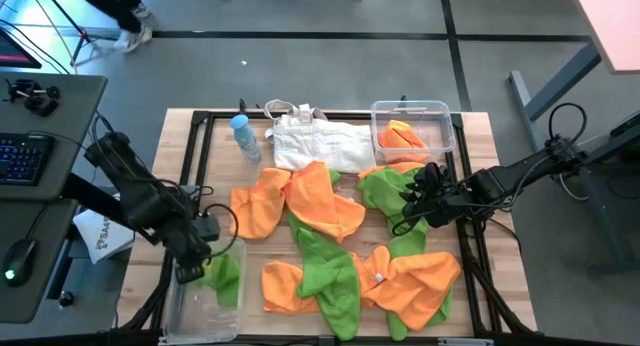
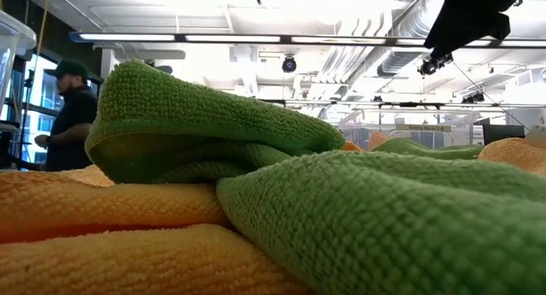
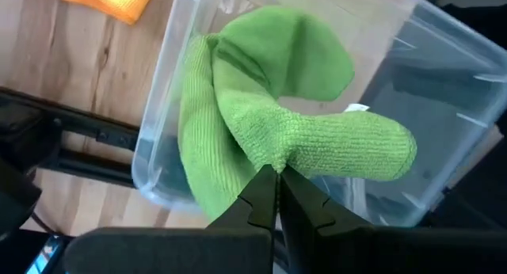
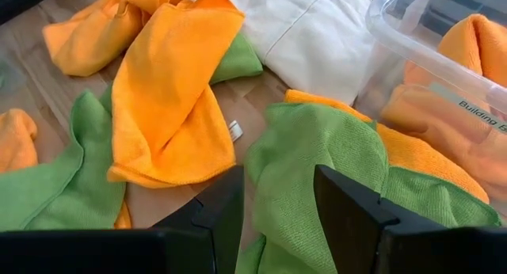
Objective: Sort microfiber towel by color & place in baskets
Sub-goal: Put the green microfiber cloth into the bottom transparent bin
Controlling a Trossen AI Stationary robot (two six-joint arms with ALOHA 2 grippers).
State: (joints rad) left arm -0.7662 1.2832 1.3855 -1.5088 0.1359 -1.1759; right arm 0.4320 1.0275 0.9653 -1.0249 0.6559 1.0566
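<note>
While left gripper [image 3: 276,196] clamped on green towel [image 3: 269,116] above near basket [image 3: 162,159]: could snag on rim. Right gripper [image 4: 273,199] apart over another green towel [image 4: 317,159]; might catch orange towel [image 4: 412,151] underneath too.

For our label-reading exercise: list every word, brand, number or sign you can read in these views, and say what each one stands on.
"Building S", cut off by the frame edge: on a label on the clear bin's wall, the bin with orange towels.
Sign hanging in the room behind: too small to read.
White sheet beside the table: print partly hidden, unreadable.
Tag on a green towel: no legible text.
</note>
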